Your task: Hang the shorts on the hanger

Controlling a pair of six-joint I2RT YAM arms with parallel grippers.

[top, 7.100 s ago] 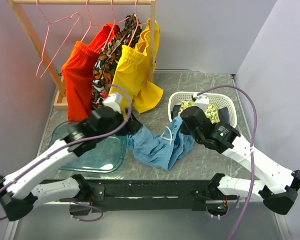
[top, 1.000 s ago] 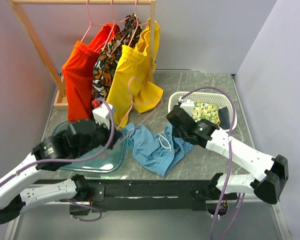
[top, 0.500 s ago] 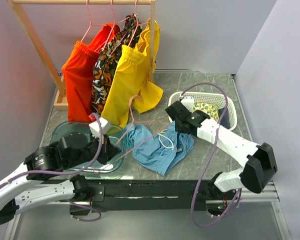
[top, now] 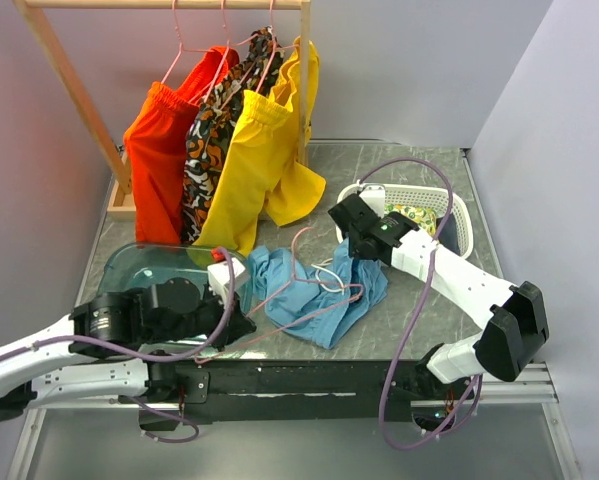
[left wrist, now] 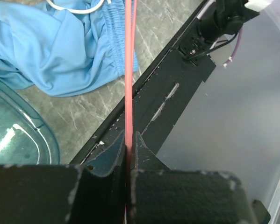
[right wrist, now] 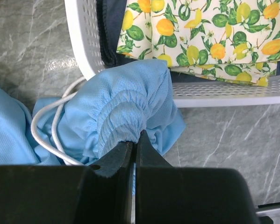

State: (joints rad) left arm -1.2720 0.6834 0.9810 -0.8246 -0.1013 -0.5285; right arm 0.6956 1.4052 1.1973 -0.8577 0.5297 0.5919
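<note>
On the grey bench [top: 399, 165], near its front edge, the left pincer [left wrist: 129, 140] is clamped tight on one end of the hanger [left wrist: 130, 70], apparently to steer the wire, which reaches out across the shorts [top: 314, 305]; these lie crumpled mid-bench between a glass tray [top: 119, 262] and a basket [top: 419, 192]; the right pincer [right wrist: 134, 140] is closed on a bunched fold of waistband beside the basket, probably to lift an opening for the wire; by the look of it, the shorts are not yet on the hanger.
</note>
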